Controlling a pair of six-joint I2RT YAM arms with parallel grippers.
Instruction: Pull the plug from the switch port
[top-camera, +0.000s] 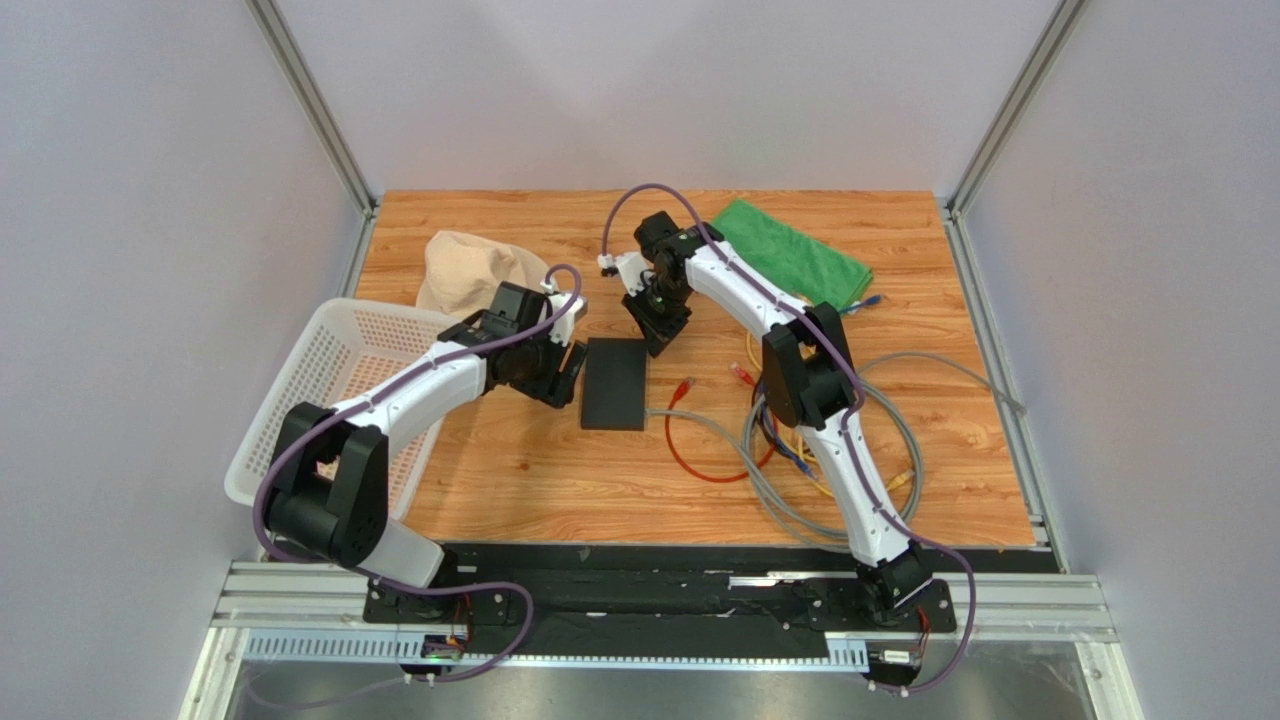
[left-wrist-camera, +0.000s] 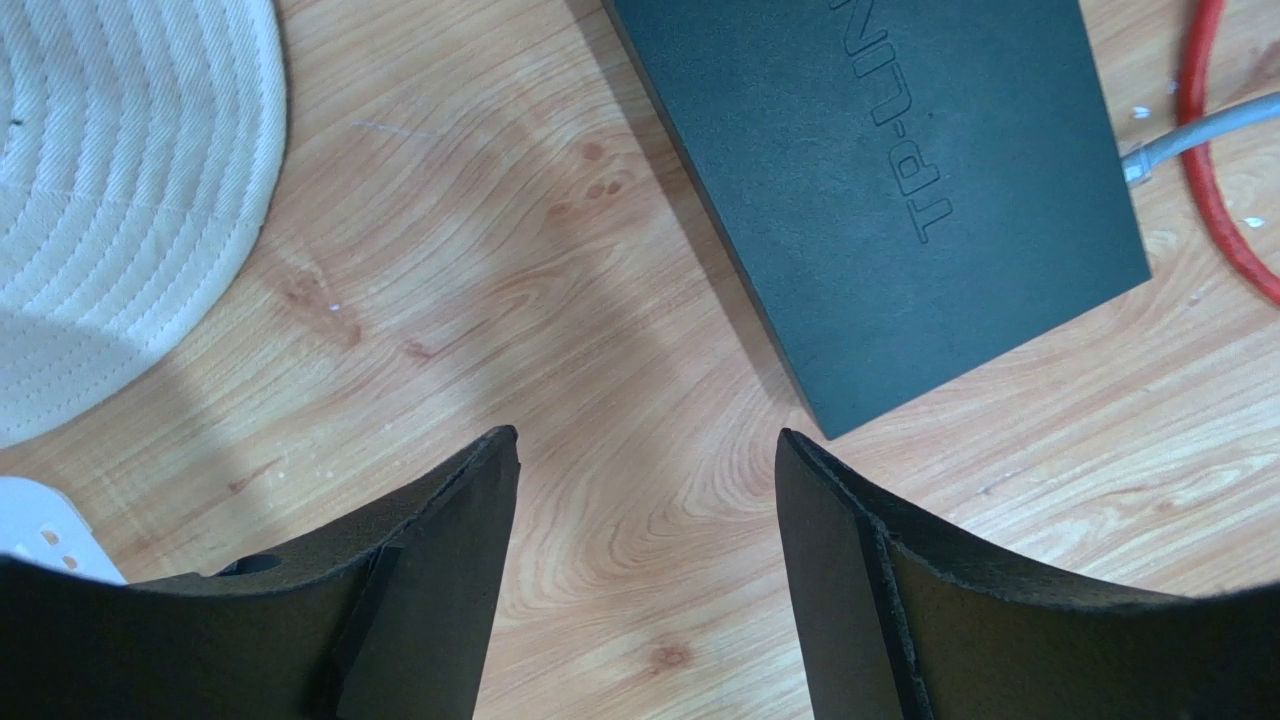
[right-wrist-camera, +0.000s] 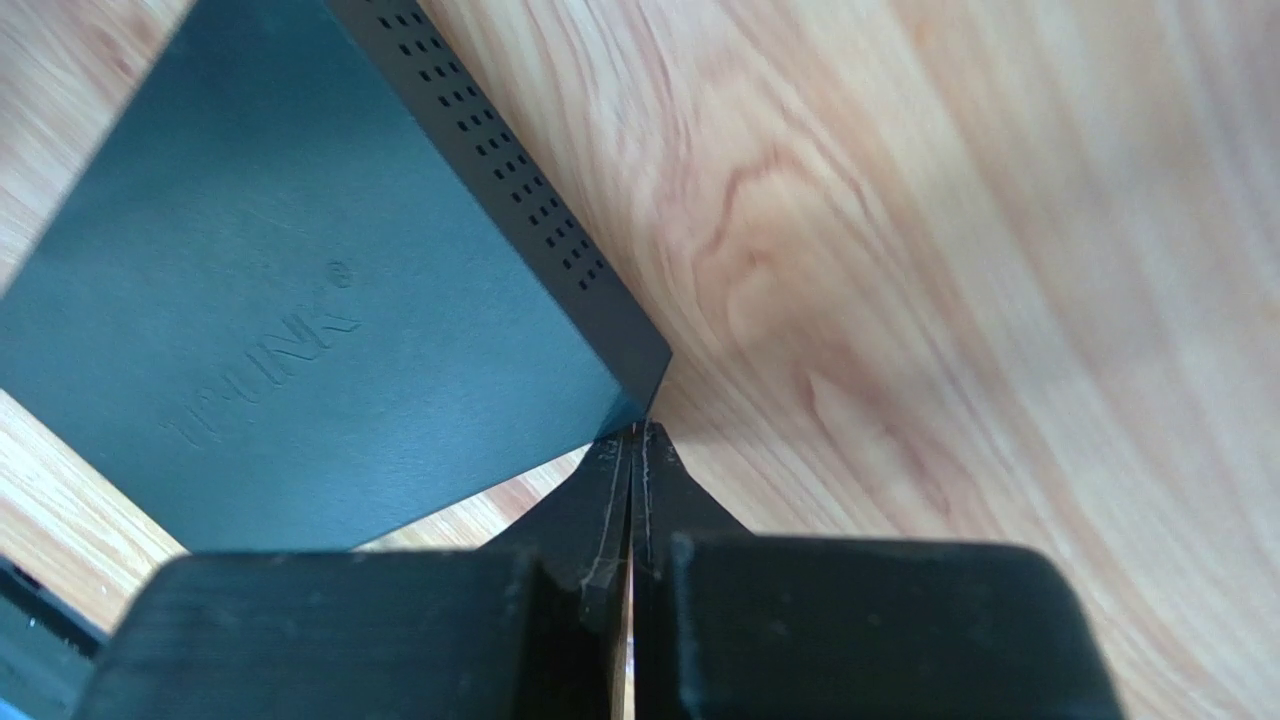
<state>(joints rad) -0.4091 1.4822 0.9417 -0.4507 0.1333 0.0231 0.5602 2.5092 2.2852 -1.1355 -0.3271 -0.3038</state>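
The switch (top-camera: 613, 383) is a flat black box lying on the wooden table. It also shows in the left wrist view (left-wrist-camera: 902, 165) and the right wrist view (right-wrist-camera: 301, 345). A grey cable (left-wrist-camera: 1202, 132) meets the switch's right edge with its plug end (left-wrist-camera: 1138, 162); the socket itself is hidden. My left gripper (top-camera: 559, 375) is open and empty over bare wood just left of the switch (left-wrist-camera: 646, 450). My right gripper (top-camera: 658, 333) is shut and empty, its tips (right-wrist-camera: 634, 438) at the switch's far right corner.
A red cable (top-camera: 706, 443) and grey cable loops (top-camera: 887, 450) lie right of the switch. A green cloth (top-camera: 796, 252) is at the back right, a beige hat (top-camera: 466, 270) at the back left, and a white basket (top-camera: 323, 390) on the left.
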